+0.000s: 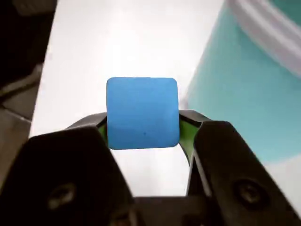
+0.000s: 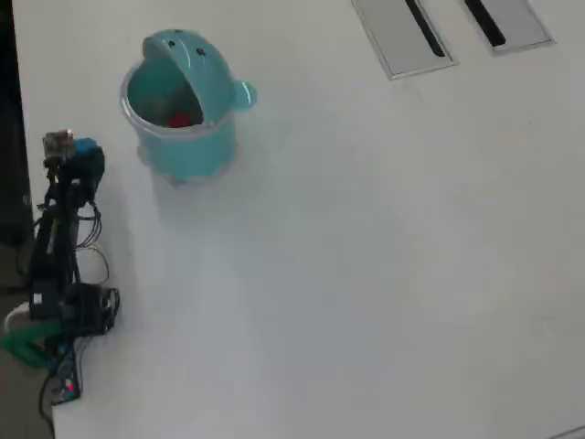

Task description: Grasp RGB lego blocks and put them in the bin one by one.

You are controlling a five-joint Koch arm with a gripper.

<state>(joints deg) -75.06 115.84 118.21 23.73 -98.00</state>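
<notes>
White table point(image 2: 384, 274): my gripper point(image 1: 143, 126) is clamped on the blue block point(image 1: 142, 113) near the left edge, beside the bin point(image 2: 183, 137); something red sits inside.

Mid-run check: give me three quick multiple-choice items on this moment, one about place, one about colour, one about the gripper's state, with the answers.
1. In the overhead view, the gripper is where relative to the bin?
A. left of it
B. right of it
C. directly over its opening

2. What colour shows inside the bin?
A. yellow
B. red
C. nothing

3. The gripper is:
A. open and empty
B. shut on the blue block
C. shut on nothing

Answers: A, the arm stands left of the bin; B, a red block lies inside; B, both fingers press the block's sides.
</notes>
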